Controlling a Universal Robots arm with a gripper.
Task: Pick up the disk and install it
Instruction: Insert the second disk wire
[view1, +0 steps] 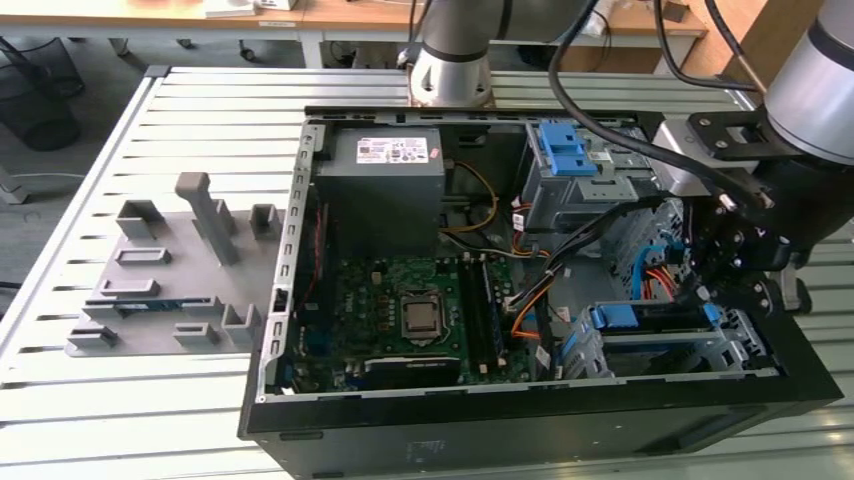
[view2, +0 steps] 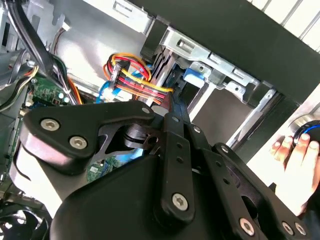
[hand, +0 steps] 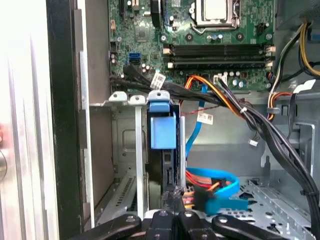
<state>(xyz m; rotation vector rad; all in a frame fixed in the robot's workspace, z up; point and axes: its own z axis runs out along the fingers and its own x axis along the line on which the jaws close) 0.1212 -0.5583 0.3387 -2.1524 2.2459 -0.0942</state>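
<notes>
An open black computer case (view1: 534, 425) lay on its side on a slatted metal table (view1: 80, 420), and the arm's black gripper (view1: 727, 265) hung over the drive cage (view1: 667, 345) at the exterior view's right. In that view a blue-edged carrier (view1: 647, 318) sat in the cage's slot just below the gripper; the disk's metal body could not be made out there. The first wrist view looked straight down the slot: the disk (hand: 165, 165) stood on edge inside the cage (hand: 120, 125), its blue plastic tab (hand: 163, 131) toward the motherboard (hand: 200, 45), dark side facing the camera, seated between the cage's silver rails. The gripper's black finger links (hand: 172, 220) met close together at the near end of the disk, so the claw looked narrow, but whether it pinched the carrier or merely touched it could not be told. This view showed the blue data cable (hand: 215, 187) coiled on the case floor beside the cage. The second wrist view, taken from behind the linkage (view2: 165, 165), gave the bundle of red, yellow and orange wires (view2: 132, 75) and a person's hand (view2: 297, 157) resting outside the case wall. The exterior view alone showed the grey power supply (view1: 387, 175), the upper blue latch tabs (view1: 567, 150) and a grey fixture plate (view1: 174, 270) on the table.
</notes>
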